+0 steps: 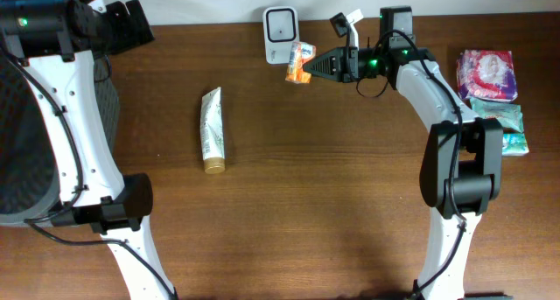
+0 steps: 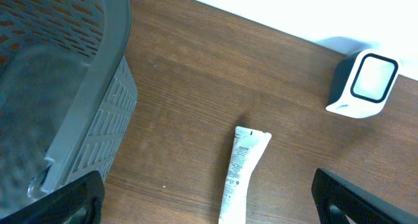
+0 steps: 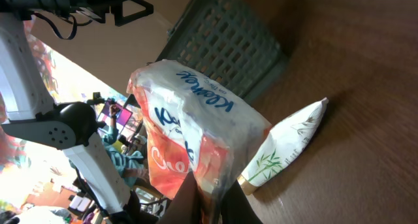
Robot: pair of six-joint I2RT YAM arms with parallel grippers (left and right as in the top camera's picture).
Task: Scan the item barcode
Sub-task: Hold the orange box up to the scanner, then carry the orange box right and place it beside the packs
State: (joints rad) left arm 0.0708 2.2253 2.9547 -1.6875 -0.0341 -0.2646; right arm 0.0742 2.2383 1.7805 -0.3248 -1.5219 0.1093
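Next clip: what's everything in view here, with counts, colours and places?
scanner: 1, white with dark face, back edge, centre
orange tissue pack: 1, orange and white, beside the scanner
tube: 1, white and green, gold cap, lying left of centre
pink tissue pack: 1, pink, right edge
teal tissue pack: 1, teal, right edge
basket: 1, grey, far left
table: 1, brown wood
left arm: 1, white and black, jaws open, empty
right arm: 1, white and black, jaws shut on the orange tissue pack
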